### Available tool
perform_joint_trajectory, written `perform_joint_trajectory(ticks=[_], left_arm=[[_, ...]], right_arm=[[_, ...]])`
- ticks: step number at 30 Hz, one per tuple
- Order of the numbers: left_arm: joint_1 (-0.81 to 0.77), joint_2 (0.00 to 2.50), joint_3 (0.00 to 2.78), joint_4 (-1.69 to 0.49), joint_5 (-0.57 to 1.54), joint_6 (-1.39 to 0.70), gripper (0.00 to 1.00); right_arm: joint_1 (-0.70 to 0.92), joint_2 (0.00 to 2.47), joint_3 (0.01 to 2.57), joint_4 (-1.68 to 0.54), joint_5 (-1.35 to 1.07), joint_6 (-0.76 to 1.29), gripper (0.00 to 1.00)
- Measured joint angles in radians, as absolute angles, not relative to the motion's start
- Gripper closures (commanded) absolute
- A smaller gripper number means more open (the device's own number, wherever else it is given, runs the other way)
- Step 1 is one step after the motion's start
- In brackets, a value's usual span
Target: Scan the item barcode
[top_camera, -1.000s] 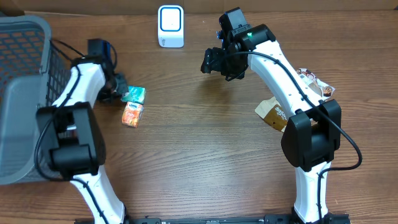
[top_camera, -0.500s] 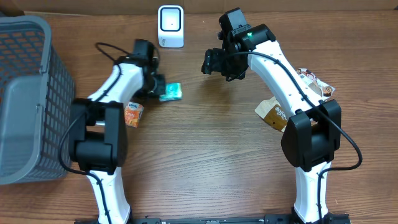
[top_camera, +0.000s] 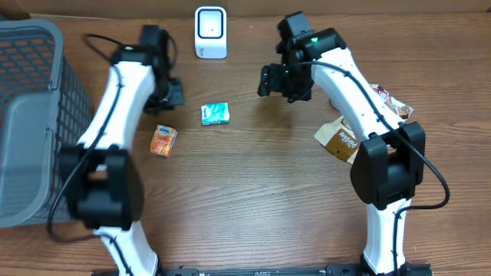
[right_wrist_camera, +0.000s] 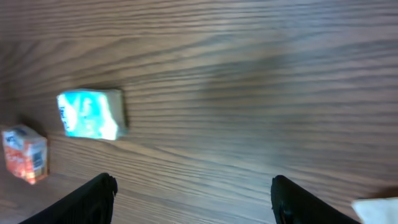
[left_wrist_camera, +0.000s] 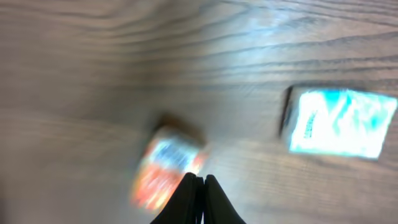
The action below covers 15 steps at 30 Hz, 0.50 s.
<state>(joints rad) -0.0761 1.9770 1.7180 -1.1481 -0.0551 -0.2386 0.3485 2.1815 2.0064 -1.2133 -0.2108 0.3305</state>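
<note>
Two arms are pictured over a wooden surface [top_camera: 253, 199] on which two small packets are laid. A teal packet [top_camera: 215, 113] is seen lying flat after being moved, near the front of the single white scanner [top_camera: 210, 32]. An orange packet [top_camera: 163, 141] is set near it, on the side toward the one grey basket [top_camera: 31, 46], which is cut off by the frame's left edge.

The left jaws are shown pressed together with nothing between them, held over the surface near both packets. The right jaws are spread wide and empty, apart from the teal packet; in the right wrist view both fingers [right_wrist_camera: 93, 196] are cropped by the bottom edge.

Two more items are found at the right: a brown bag [top_camera: 341, 139] and a printed packet [top_camera: 387, 100], each partly hidden behind the right arm [top_camera: 345, 77]. The left wrist view is blurred, so the print on both packets cannot be read there. A white corner [right_wrist_camera: 379, 211] at the right wrist view's lower edge is cropped and cannot be identified.
</note>
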Motion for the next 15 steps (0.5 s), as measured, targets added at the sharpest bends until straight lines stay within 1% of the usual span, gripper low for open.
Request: perform_joint_trajectory(ticks=[5,9,15], left_arm=[[-0.058,1.882,1.721,-1.225,-0.090,-0.254,0.96],[-0.039,1.879,1.635,-1.184,-0.102,-0.258,0.95],[0.041,1.885,1.452,-1.065,-0.110,-0.261,0.96]], right_arm=[[0.272,2.181,2.006,-1.222,-0.229,0.318,0.22],[0.242,2.182,2.006,-1.221,-0.237,0.313,0.22],[0.257,2.182,2.006,-1.221,-0.248,0.295,0.22]])
